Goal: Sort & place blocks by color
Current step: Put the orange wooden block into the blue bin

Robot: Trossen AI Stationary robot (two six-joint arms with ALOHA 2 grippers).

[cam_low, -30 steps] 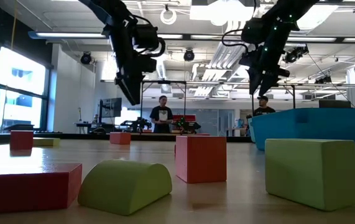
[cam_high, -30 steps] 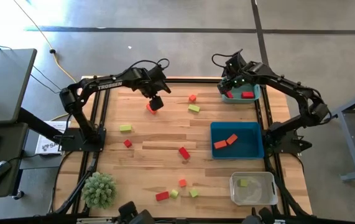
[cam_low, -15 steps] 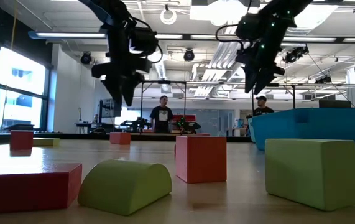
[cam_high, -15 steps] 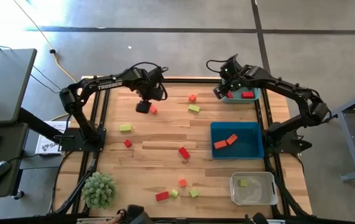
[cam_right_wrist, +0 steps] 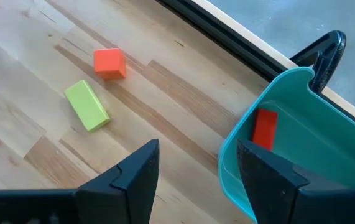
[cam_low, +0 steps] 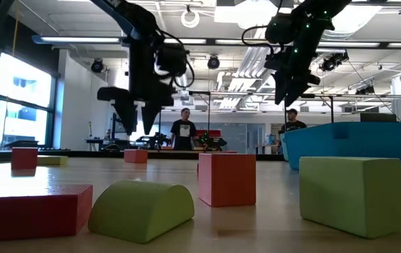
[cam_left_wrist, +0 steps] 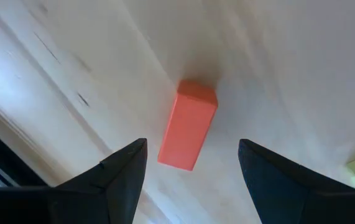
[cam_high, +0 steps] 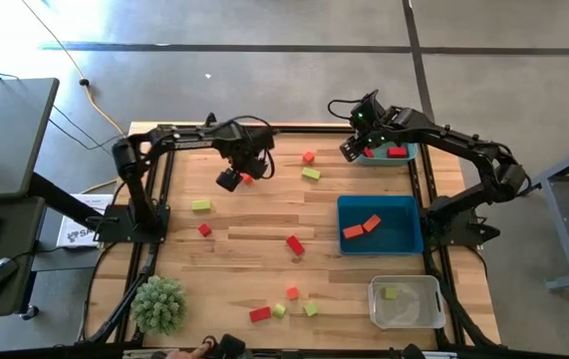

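An orange-red bar block (cam_left_wrist: 188,124) lies flat on the wooden table near its far left. My left gripper (cam_left_wrist: 193,163) hangs above it, pointing down and open, with one finger on each side of the bar and clear of it; in the high view it (cam_high: 232,178) stands beside the block (cam_high: 247,177). My right gripper (cam_high: 349,148) hovers open and empty at the far right, next to the small teal bin (cam_high: 404,158). An orange cube (cam_right_wrist: 109,63) and a green bar (cam_right_wrist: 87,104) lie on the table ahead of it.
The teal bin holds red blocks (cam_right_wrist: 264,129). A blue bin (cam_high: 404,239) holds orange blocks, and a clear bin (cam_high: 428,311) holds a green one. Loose red, orange and green blocks lie mid-table (cam_high: 294,244) and near the front (cam_high: 278,310). A spiky plant ball (cam_high: 157,304) sits front left.
My left gripper has rolled about its own axis and come down over the orange-red bar, shifting a little toward the table's left. My right gripper has barely moved and still hovers by the teal bin. Both stay open.
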